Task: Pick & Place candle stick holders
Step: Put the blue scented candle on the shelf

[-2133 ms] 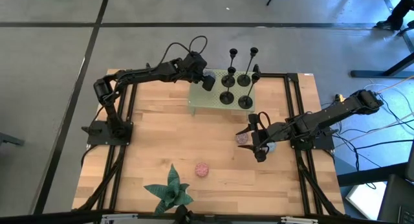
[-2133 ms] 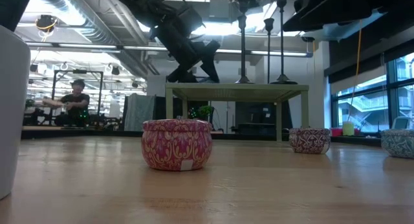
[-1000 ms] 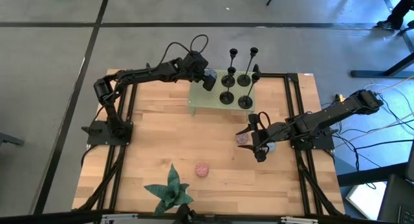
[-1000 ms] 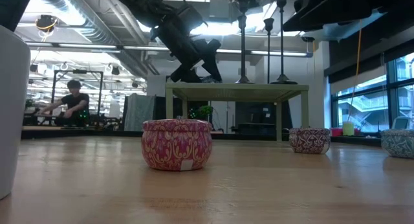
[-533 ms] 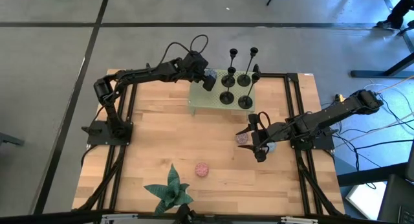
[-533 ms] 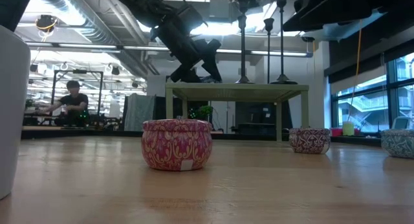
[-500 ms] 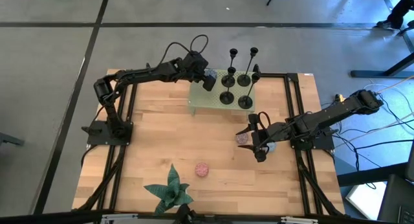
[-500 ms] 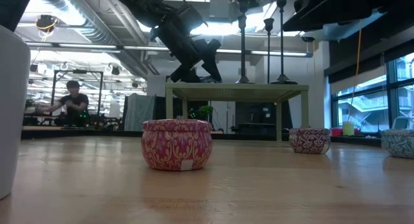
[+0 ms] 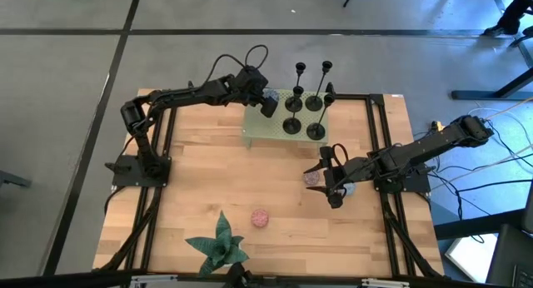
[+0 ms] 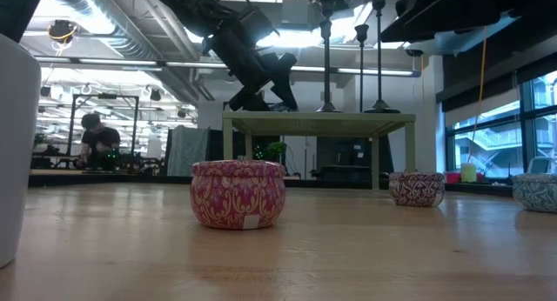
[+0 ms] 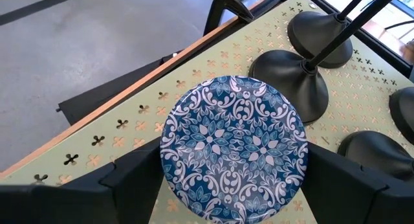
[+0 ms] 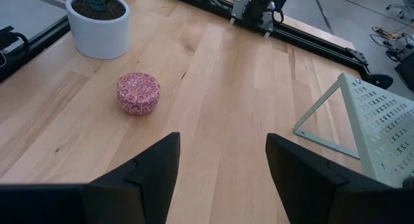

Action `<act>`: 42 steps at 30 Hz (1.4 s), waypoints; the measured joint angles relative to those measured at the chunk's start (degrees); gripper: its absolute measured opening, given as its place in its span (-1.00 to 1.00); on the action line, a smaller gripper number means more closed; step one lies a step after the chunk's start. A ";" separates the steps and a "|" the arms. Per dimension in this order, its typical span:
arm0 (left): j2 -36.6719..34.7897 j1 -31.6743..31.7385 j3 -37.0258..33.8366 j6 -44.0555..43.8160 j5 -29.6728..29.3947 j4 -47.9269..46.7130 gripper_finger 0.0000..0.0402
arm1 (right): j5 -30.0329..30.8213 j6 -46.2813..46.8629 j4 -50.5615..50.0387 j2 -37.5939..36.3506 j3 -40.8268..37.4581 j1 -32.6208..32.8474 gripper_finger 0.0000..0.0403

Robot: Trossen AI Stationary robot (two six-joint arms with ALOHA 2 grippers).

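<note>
Several black candle stick holders [image 9: 293,105] stand by their round bases on the green perforated stand [image 9: 260,128] at the table's far side; their stems rise above it in the low view [image 10: 326,57]. My left gripper [image 9: 268,103] is at the stand's far left part, shut on a round blue patterned tin [image 11: 234,146], beside the nearest holder base [image 11: 291,81]. My right gripper [image 9: 330,186] hangs open over the table to the right of the middle, with nothing between its fingers [image 12: 220,179]. My left gripper has the blue tin's round side wall [image 11: 167,153] between its two fingers, one on each opposite side. The fingers slant down at it from the table's left. The tin is level, lid up, over the stand's top; whether its bottom rests there I cannot tell.
A pink tin [image 9: 261,217] sits near the table's middle front, another patterned tin [image 9: 312,178] and a pale one [image 9: 348,188] lie by my right gripper. A green plant in a white pot [image 9: 218,242] stands at the near edge. A person works far behind [image 10: 96,136].
</note>
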 joint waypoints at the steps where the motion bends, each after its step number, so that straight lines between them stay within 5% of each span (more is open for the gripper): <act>1: 0.00 -0.06 0.00 -0.02 0.05 0.00 0.58 | 0.00 0.00 0.02 0.00 0.00 0.01 0.15; 42: 0.00 -0.66 -0.04 5.94 0.22 0.26 0.58 | 0.02 -0.01 -0.01 0.00 0.00 0.01 0.15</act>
